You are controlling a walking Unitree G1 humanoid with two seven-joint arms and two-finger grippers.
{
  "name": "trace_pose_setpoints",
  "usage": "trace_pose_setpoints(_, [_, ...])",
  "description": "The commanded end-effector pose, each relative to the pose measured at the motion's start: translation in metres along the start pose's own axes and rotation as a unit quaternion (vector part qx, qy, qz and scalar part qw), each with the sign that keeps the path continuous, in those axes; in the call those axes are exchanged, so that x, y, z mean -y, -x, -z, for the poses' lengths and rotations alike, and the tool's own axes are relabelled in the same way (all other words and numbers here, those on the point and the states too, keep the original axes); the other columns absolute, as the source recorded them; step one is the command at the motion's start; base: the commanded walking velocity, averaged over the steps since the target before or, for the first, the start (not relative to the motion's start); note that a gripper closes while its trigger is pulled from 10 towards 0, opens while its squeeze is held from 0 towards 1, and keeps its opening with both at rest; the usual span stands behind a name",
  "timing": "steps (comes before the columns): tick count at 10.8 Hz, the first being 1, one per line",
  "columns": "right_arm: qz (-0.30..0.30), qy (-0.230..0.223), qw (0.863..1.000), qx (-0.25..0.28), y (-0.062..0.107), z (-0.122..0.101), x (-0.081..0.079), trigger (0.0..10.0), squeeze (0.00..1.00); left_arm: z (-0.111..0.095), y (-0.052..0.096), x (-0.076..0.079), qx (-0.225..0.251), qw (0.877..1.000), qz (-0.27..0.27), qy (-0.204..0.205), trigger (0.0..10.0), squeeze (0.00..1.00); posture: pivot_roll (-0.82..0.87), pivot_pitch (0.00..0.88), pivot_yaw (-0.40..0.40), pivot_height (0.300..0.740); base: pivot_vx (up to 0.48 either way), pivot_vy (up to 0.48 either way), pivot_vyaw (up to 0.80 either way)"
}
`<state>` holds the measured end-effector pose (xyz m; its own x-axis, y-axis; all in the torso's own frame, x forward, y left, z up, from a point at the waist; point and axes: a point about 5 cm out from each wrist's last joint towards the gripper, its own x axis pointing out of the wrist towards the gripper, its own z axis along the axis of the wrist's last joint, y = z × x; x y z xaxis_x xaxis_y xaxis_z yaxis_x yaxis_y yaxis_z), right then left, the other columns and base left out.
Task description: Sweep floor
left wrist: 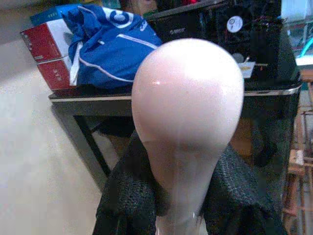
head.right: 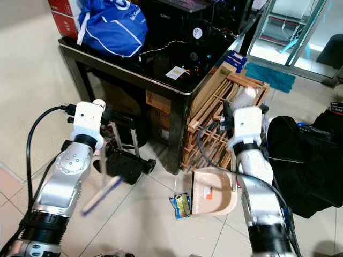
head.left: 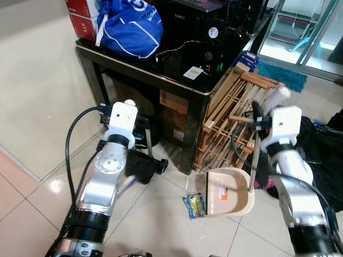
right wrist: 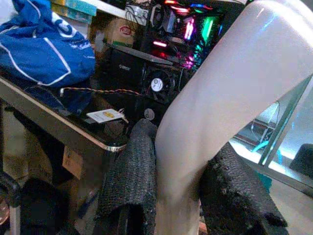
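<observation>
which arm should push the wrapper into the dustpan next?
Left, probably. The left gripper holds the broom handle; the right gripper holds the dustpan handle, dustpan open beside the wrapper.

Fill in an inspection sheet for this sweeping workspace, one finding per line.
Surface: pale tiled floor, glossy.
Job's things: pink dustpan on the floor beside the black table; snack wrapper at its lip; broom handle.
Clutter: blue bag, red boxes, wooden rack, black bag.
Grippers: left gripper jaws shut on broom handle; right gripper jaws shut on dustpan handle.
Cables: black cable looping from left arm.
Surroundings: lit computer case on the table.
</observation>
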<state>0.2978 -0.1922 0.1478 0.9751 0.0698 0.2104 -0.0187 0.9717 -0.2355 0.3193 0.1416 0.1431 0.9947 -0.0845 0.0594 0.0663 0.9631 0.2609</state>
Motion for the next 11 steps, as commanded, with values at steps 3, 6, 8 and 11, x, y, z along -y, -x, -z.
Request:
trace_pose_setpoints(3, [-0.036,-0.003,0.998,-0.060,0.017,0.015,-0.003,10.0,0.00,-0.006,0.002,0.016,0.029,0.999,0.028,0.008,10.0,0.00,-0.06,0.075,0.010,0.740,0.000,0.000,0.00])
trace_pose_setpoints(6, [-0.027,-0.044,0.991,-0.120,0.036,0.030,-0.018,10.0,0.00,-0.009,0.006,0.030,0.031,0.998,0.048,0.025,10.0,0.00,-0.06,0.086,0.022,0.740,0.000,0.000,0.00])
trace_pose_setpoints(8, [-0.015,-0.052,0.994,-0.100,0.033,0.009,-0.006,10.0,0.00,-0.013,0.011,0.027,0.038,0.998,0.046,0.024,10.0,0.00,-0.05,0.097,0.026,0.740,0.000,0.000,0.00])
trace_pose_setpoints(11, [-0.049,-0.031,0.994,-0.091,0.031,-0.019,0.012,10.0,0.00,-0.013,0.018,0.016,0.037,0.999,0.033,0.015,10.0,0.00,-0.05,0.093,0.024,0.740,0.000,0.000,0.00])
